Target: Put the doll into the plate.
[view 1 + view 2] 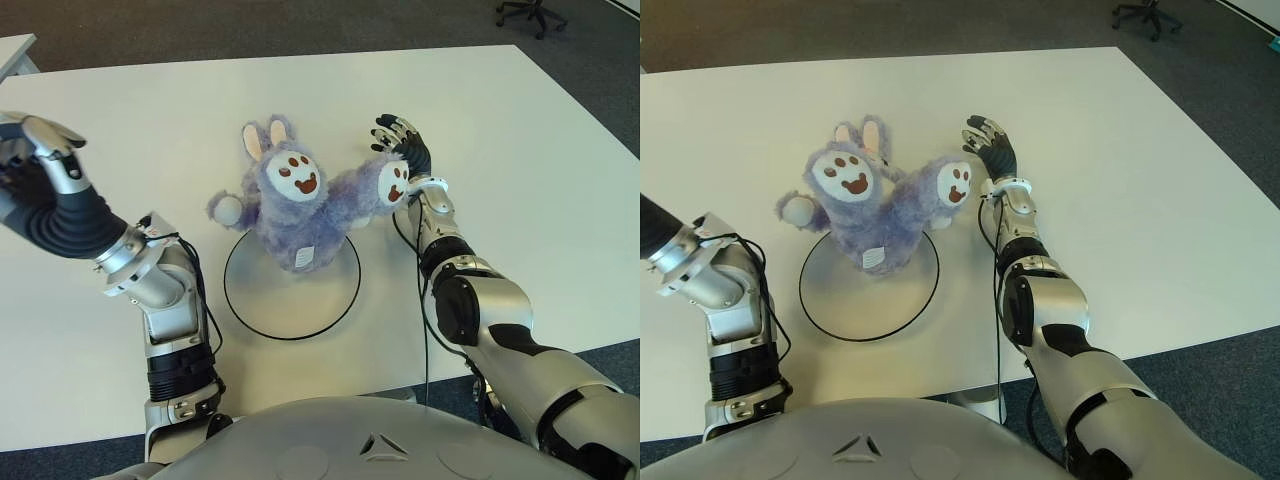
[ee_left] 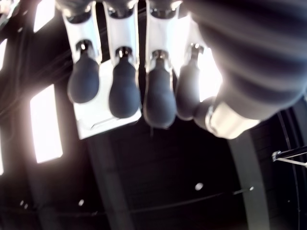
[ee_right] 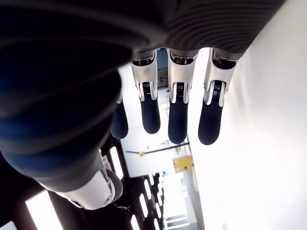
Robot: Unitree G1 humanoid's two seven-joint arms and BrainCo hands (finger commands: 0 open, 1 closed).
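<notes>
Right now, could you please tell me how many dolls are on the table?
1. The doll sits on the far rim of the plate, feet up, just left of the open right hand. None seems hidden.

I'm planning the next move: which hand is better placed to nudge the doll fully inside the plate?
The right hand. It shows just beside the doll, by its raised foot, fingers open. The left hand is raised far out at the table's left side. The doll already sits on the plate's far rim.
</notes>
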